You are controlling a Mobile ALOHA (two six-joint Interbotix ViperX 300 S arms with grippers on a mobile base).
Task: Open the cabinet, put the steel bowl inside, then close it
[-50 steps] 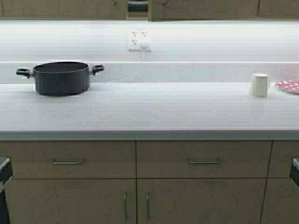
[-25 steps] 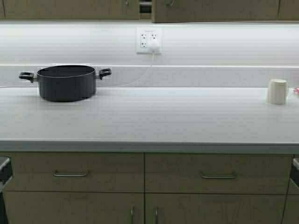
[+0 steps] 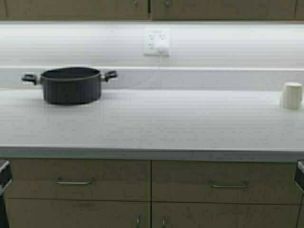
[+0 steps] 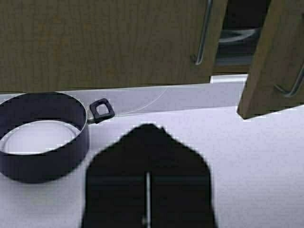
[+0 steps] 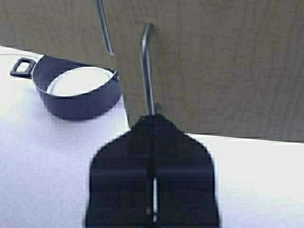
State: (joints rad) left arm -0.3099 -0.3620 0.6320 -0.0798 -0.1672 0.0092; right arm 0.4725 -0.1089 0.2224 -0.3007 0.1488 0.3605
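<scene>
The cabinet (image 4: pixel 95 42) hangs above the counter; only its lower edge (image 3: pixel 213 8) shows in the high view. In the left wrist view its right door (image 4: pixel 273 57) stands ajar. The steel bowl (image 4: pixel 237 34) shows on the dark shelf through the gap. My left gripper (image 4: pixel 148 127) is shut and holds nothing, hovering over the counter below the doors. My right gripper (image 5: pixel 153 118) is shut, its tip touching the lower end of a door's bar handle (image 5: pixel 147 66). Neither gripper shows in the high view.
A black two-handled pot (image 3: pixel 71 84) stands at the counter's back left, and a white cup (image 3: pixel 291 96) at the far right. A wall outlet (image 3: pixel 157 42) with a cord sits on the backsplash. Base drawers (image 3: pixel 76 180) run below the counter (image 3: pixel 156 128).
The robot has driven forward: counter, pot and cup have grown and shifted down and right. The dark gap between the cabinet doors at the top has narrowed to a thin line.
</scene>
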